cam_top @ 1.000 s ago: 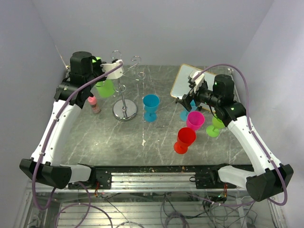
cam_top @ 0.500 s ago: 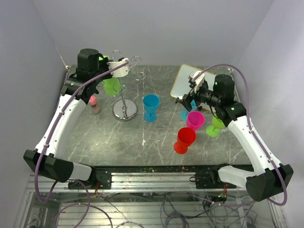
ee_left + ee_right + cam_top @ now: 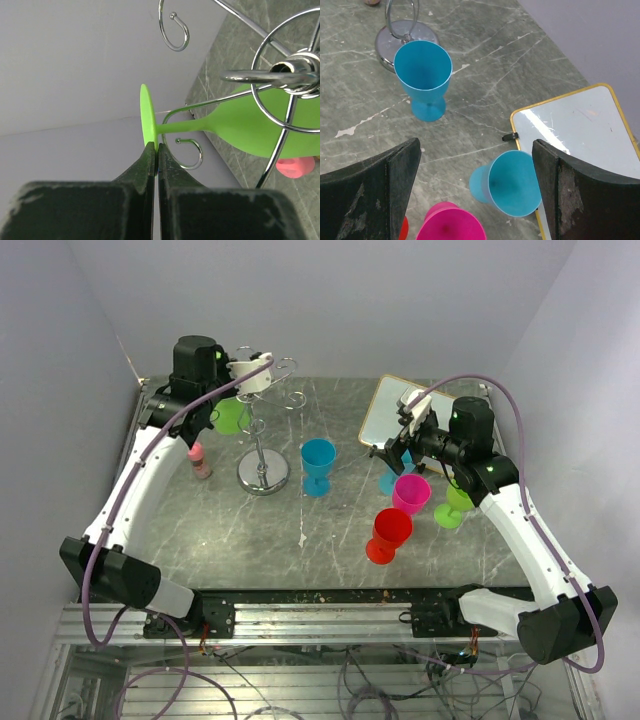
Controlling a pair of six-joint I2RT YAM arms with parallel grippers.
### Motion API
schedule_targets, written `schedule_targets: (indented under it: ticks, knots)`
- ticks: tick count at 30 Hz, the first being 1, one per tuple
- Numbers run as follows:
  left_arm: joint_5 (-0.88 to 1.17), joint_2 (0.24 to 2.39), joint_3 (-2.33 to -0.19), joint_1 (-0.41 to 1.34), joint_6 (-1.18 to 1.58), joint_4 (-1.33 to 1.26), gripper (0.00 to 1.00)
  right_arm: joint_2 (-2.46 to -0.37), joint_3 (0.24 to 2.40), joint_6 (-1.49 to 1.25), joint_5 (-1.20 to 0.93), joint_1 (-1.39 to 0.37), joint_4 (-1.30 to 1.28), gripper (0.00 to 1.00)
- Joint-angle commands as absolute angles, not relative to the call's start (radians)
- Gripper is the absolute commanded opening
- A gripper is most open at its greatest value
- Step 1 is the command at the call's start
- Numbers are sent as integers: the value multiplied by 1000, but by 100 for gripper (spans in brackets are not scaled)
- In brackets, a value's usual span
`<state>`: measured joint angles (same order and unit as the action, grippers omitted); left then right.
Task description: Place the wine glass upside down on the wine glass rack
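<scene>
My left gripper point(image 3: 156, 150) is shut on the rim of the foot of a green wine glass point(image 3: 250, 125). Its stem runs beside a curled wire arm of the wine glass rack point(image 3: 295, 70), and its bowl sits under the rack's hub. From above, the left gripper point(image 3: 252, 385) is up at the rack's top, and the green bowl point(image 3: 230, 417) hangs lower, left of the pole point(image 3: 262, 440). My right gripper point(image 3: 476, 150) is open over an upright blue glass point(image 3: 512, 182), holding nothing.
An upright blue glass point(image 3: 318, 465) stands right of the rack's round base point(image 3: 263, 472). Pink point(image 3: 411, 493), red point(image 3: 388, 534) and another green glass point(image 3: 455, 505) cluster at the right. A yellow-framed white board point(image 3: 385, 415) lies at the back right. A small pink bottle point(image 3: 199, 460) stands left.
My left arm has moved a little to the right, carrying the green glass among the rack's top arms. The right arm has not moved.
</scene>
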<state>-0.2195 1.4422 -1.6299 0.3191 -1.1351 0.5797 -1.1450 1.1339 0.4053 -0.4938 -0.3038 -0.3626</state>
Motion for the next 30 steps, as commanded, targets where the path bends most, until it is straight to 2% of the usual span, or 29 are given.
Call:
schedule_targets:
  ticks: [1, 16, 30]
  knots:
    - [-286, 1453, -1670, 330, -1115, 550, 7, -1121, 1121, 414, -509, -300, -339, 93]
    - [-383, 1472, -1690, 330, -1099, 594, 7, -1124, 1121, 419, -517, -301, -342, 93]
    - [-334, 1418, -1658, 330, -1097, 675, 7, -1126, 1118, 421, -521, -301, -340, 93]
